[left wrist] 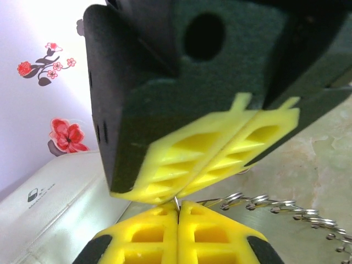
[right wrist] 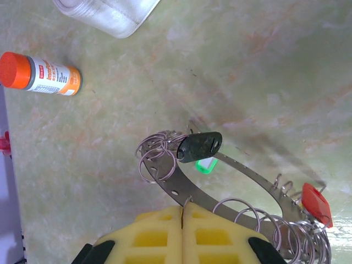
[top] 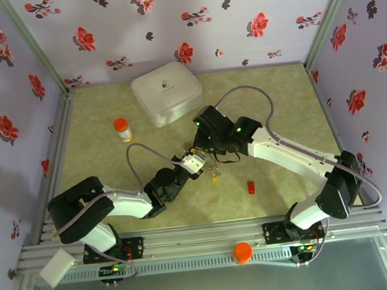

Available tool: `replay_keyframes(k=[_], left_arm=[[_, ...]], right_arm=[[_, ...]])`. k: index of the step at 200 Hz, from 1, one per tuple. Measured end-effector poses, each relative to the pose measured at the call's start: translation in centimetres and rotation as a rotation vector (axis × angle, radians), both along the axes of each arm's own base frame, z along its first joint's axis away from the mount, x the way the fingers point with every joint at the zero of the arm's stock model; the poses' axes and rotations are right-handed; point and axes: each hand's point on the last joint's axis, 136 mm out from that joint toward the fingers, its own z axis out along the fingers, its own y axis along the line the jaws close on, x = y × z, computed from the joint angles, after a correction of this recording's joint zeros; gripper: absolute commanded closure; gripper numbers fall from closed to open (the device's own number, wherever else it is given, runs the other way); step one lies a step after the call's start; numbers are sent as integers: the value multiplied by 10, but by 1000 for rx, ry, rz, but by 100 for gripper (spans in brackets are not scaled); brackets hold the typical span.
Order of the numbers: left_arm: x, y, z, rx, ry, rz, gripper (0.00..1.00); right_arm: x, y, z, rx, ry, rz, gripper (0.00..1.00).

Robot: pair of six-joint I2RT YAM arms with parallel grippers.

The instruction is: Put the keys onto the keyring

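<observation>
We see the right gripper (right wrist: 182,212) clamped on the keyring (right wrist: 247,172) at lower centre, the left gripper (left wrist: 177,217) shut on a metal sliver (left wrist: 176,202); opposed tugs risk the ring slipping free.

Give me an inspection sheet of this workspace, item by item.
Surface: green marbled tabletop, bare around the arms.
Job's things: keyring, a metal band with split rings; black key and green key at it; red key by its end, attachment unclear.
Clutter: pill bottle; white case.
Grippers: left gripper and right gripper both shut on the keyring, meeting tip to tip.
Cables: grey cable looped over the right arm; another on the left arm.
Surroundings: floral walls, aluminium frame.
</observation>
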Motion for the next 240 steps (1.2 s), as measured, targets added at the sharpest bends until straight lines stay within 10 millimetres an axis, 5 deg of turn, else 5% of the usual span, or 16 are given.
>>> replay_keyframes(k=[13, 37, 63, 97, 131, 154, 188, 240], left_arm=[[0, 0, 0, 3, -3, 0, 100], [0, 0, 0, 16, -13, -1, 54], [-6, 9, 7, 17, -40, -2, 39], [-19, 40, 33, -5, -65, -13, 39], [-14, 81, 74, -29, -40, -31, 41], [-13, 94, 85, 12, 12, -85, 42], [-27, 84, 71, 125, 142, -238, 50], [-52, 62, 24, 222, 340, -454, 60]], right_arm=[[0, 0, 0, 1, 1, -1, 100], [0, 0, 0, -6, -5, 11, 100], [0, 0, 0, -34, -30, 62, 100], [-1, 0, 6, -96, -115, 216, 100], [-15, -4, 34, -117, -309, 458, 100], [-28, -3, 52, -126, -422, 628, 100], [-47, 9, 49, -151, -507, 904, 100], [-72, 22, 46, -168, -615, 1181, 100]])
